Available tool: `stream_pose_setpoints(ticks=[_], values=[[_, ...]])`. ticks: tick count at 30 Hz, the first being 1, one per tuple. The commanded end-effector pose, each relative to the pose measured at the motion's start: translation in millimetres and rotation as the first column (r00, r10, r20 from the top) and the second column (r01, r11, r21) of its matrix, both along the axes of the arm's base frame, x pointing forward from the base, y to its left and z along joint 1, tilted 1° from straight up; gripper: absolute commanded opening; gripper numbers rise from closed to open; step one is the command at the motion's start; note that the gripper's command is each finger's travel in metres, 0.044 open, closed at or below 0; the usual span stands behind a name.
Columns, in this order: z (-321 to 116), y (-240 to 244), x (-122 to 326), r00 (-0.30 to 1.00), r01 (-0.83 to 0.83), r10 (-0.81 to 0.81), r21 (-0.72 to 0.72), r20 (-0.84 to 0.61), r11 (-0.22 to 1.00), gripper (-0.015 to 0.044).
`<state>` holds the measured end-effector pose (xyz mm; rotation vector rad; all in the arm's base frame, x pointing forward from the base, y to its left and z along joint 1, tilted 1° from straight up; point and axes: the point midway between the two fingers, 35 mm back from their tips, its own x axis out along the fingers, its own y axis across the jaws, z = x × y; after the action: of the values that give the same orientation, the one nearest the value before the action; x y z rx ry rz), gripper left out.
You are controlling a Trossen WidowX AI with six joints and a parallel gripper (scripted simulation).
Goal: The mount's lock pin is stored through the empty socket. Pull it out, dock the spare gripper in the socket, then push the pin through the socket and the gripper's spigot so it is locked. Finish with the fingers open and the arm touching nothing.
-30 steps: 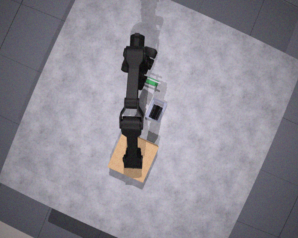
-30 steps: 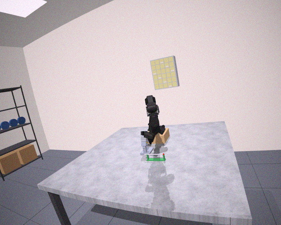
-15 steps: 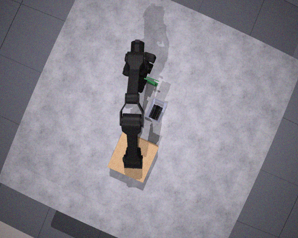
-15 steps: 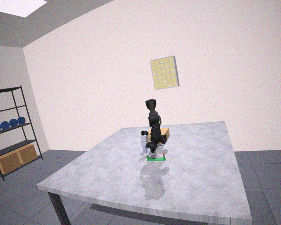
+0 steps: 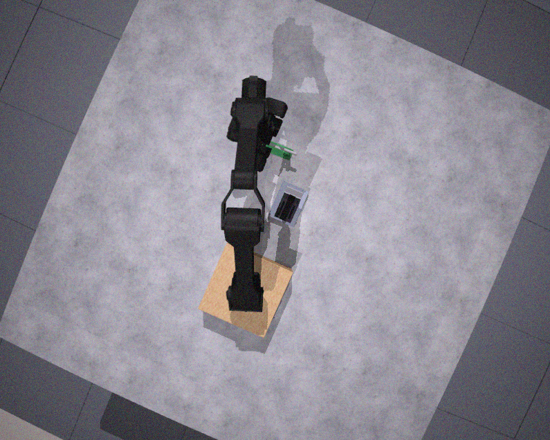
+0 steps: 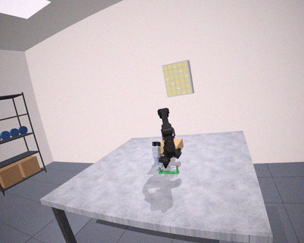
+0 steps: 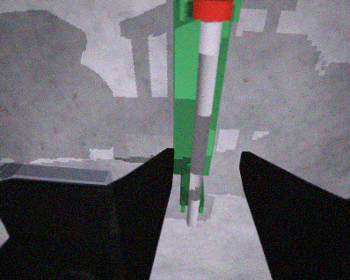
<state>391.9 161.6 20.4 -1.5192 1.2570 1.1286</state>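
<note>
The lock pin [image 7: 206,88] [image 5: 289,151] [image 6: 176,166] is a pale rod with a red head [image 7: 213,11]. It lies lengthwise across the end posts of a green rack [image 7: 185,75] [image 5: 277,152] [image 6: 169,172], its plain tip sticking out past one end. The spare gripper [image 6: 156,149], light grey with black fingers on top, stands upright and appears seated in the pale lavender mount. Its socket and spigot are too small or hidden to tell. My gripper [image 7: 207,158] [image 6: 165,166] is open and empty, above the rack, with the pin's line running between its fingertips in the wrist view.
A wooden block [image 5: 218,293] [image 6: 178,143] stands under the arm's base. The upright spare gripper and mount are close to the rack, on the side toward that block. A pale lavender edge [image 7: 59,174] shows beside my left finger in the wrist view. The arm's shadow falls across the rack.
</note>
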Motion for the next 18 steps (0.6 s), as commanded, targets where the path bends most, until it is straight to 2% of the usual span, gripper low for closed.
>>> stream_pose_setpoints(ticks=[1,18], values=[[-11,-1,-2,1.000,0.000,0.000,-0.008,-0.010,1.000,0.0180],[-36,-1,-2,1.000,0.000,0.000,-0.009,-0.010,1.000,0.0180]])
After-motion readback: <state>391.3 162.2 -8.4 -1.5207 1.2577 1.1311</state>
